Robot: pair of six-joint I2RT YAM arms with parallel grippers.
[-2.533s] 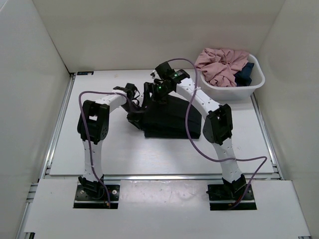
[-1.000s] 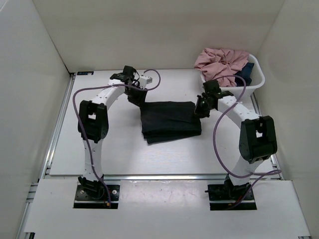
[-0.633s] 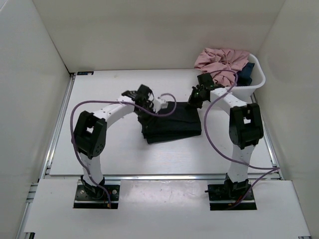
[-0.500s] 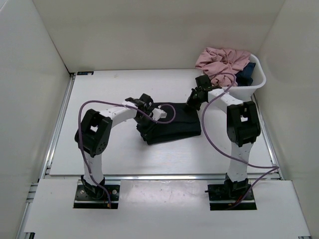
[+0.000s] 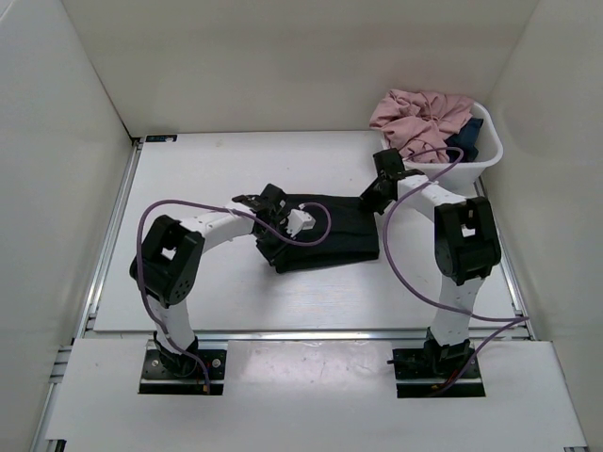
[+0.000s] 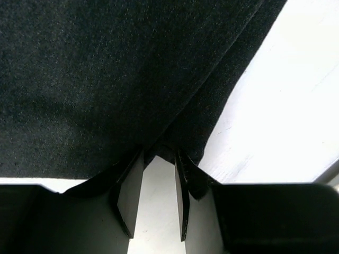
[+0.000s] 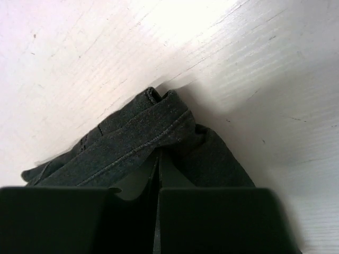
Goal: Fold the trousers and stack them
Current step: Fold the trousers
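The black trousers [image 5: 339, 231] lie folded into a thick rectangle in the middle of the table. My left gripper [image 5: 271, 247] is at their left edge. In the left wrist view its jaws [image 6: 159, 156] stand a little apart, white table shows between them, and the tips are at the edge of the dark fabric [image 6: 106, 69]. My right gripper [image 5: 370, 200] is at the back right corner of the fold. The right wrist view shows it [image 7: 159, 159] shut, its tips tucked against a stitched hem [image 7: 132, 137]. Whether any cloth is pinched is hidden.
A white basket [image 5: 485, 160] stands at the back right, holding a pink garment [image 5: 419, 118] and a small dark blue cloth [image 5: 464, 137]. White walls close in the table on three sides. Purple cables loop off both arms.
My left gripper swung from the back left corner of the trousers down to their left edge. My right gripper moved to the back right corner and closed. The folded trousers barely shifted.
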